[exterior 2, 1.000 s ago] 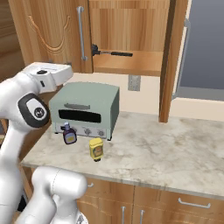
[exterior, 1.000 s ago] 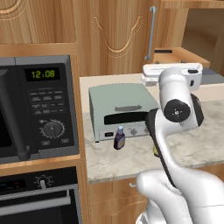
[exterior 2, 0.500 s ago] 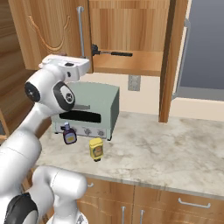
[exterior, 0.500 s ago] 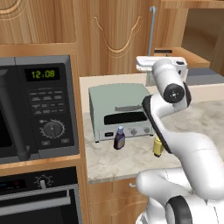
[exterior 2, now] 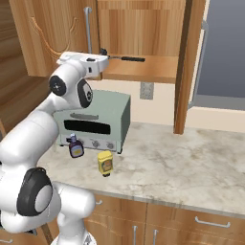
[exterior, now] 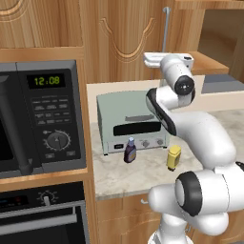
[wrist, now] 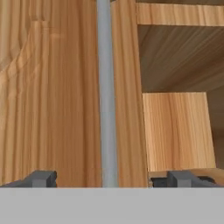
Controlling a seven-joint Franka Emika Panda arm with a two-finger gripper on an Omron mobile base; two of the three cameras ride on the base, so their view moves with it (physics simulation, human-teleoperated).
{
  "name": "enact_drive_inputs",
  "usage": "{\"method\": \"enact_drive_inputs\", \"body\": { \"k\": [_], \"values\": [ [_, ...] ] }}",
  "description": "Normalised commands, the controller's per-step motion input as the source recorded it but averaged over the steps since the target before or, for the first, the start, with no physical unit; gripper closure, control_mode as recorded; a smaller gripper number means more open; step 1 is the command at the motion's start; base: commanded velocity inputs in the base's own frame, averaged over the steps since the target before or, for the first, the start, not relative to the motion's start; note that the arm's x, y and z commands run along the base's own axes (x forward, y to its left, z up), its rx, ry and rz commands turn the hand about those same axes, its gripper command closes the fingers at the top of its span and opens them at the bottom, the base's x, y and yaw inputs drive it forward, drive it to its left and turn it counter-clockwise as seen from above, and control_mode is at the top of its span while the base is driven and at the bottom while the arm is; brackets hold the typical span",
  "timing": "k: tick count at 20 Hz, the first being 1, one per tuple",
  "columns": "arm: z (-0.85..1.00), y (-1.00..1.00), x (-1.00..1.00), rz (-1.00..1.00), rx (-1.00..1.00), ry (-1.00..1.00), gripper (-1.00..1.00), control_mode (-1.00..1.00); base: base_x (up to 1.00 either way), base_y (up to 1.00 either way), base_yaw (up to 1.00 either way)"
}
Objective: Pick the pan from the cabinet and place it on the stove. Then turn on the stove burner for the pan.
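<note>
The cabinet [exterior 2: 143, 28] hangs above the counter with its right door [exterior 2: 188, 62] swung open and its left door [exterior 2: 52, 33] shut. On its bottom shelf lies the pan [exterior 2: 102, 51], seen edge-on, its straight dark handle [exterior 2: 129, 59] pointing right. My gripper [wrist: 111, 179] is raised to shelf height just left of the pan, open, with nothing between its fingertips [wrist: 41, 178]. In the hand view it faces the shut door's silver bar handle [wrist: 105, 87], with the open cabinet interior [wrist: 175, 127] to the right. The stove is out of view.
A pale green toaster oven [exterior 2: 93, 119] stands on the marble counter [exterior 2: 182, 162] under my arm. A small purple bottle [exterior 2: 74, 147] and a yellow jar [exterior 2: 105, 163] stand in front of it. A black microwave [exterior: 43, 114] and built-in oven [exterior: 43, 214] fill the left.
My arm has moved up a little to the cabinet's bottom shelf. The gripper has stayed open.
</note>
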Motion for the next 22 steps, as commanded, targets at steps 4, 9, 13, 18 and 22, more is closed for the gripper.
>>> {"method": "enact_drive_inputs", "body": {
  "k": [4, 9, 13, 18, 22],
  "values": [
    [0.25, 0.01, 0.27, 0.0, 0.0, 0.0, -1.0, -1.0, 0.0, 0.0, 0.0],
    [0.02, 0.07, 0.3, 0.0, 0.0, 0.0, -1.0, -1.0, 0.0, 0.0, 0.0],
    [0.0, 0.29, 0.44, 0.0, 0.0, 0.0, 1.0, -1.0, 0.0, 0.0, 0.0],
    [0.0, 0.25, 0.43, 0.02, 0.0, 0.0, 1.0, -1.0, 0.0, 0.0, 0.0],
    [-0.04, 0.19, 0.23, 0.02, -0.04, 0.05, 1.0, -1.0, 0.0, 0.0, 0.0]
  ]
}}
